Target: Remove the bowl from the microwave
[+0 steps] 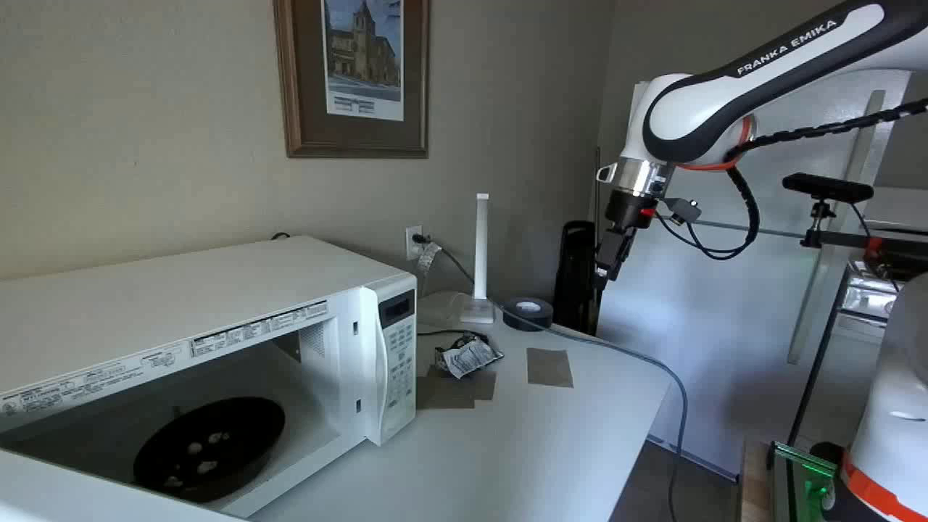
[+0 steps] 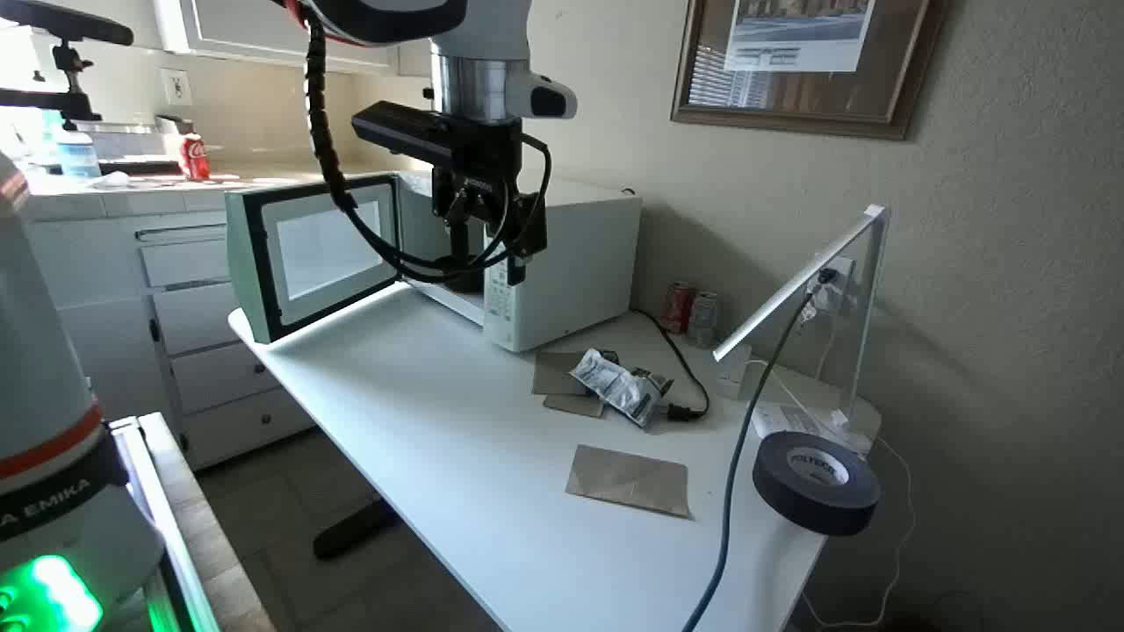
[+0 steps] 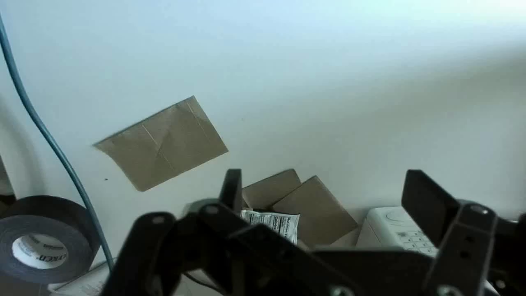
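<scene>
The white microwave (image 1: 217,279) stands on the table with its door open in both exterior views, as in the exterior view with the door in full (image 2: 571,254). The black bowl (image 1: 225,457) sits inside it, with several small pale pieces or spots in it. The bowl is mostly hidden behind my gripper and cables in an exterior view (image 2: 467,283). My gripper (image 1: 605,278) points downward in the air above the table, away from the bowl. In the wrist view my gripper (image 3: 322,181) has its fingers wide apart, with nothing between them. Only the microwave's control panel corner (image 3: 382,224) shows there.
The open microwave door (image 2: 259,263) sticks out over the table's front edge. A crumpled wrapper (image 2: 619,386), brown cardboard pieces (image 2: 628,481), a tape roll (image 2: 817,483), a grey cable (image 2: 742,456) and a white lamp (image 1: 481,254) are on the table.
</scene>
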`<action>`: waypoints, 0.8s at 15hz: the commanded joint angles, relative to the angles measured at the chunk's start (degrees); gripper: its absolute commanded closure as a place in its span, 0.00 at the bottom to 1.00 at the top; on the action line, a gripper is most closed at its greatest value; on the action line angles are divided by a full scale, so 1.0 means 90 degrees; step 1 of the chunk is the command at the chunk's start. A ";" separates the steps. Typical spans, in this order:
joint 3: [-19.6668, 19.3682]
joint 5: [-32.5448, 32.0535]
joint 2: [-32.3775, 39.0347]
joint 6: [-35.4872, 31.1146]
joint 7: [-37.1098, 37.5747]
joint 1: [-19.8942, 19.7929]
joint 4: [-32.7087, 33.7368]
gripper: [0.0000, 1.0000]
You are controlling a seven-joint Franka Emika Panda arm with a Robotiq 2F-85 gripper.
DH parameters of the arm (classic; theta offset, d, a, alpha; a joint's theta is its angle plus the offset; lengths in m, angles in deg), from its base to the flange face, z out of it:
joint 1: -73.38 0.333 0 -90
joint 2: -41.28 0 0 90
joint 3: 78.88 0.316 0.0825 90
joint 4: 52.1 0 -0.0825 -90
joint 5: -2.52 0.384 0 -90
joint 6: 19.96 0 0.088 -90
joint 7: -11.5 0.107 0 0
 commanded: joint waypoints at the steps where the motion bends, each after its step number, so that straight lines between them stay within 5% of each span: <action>1: 0.0058 0.0038 0.0009 0.0016 -0.0025 -0.0056 0.0009 0.00; 10: 0.0058 0.0038 0.0011 0.0016 -0.0025 -0.0056 0.0009 0.00; 12: 0.0168 0.0442 -0.0004 -0.0028 0.0081 0.0233 -0.0193 0.00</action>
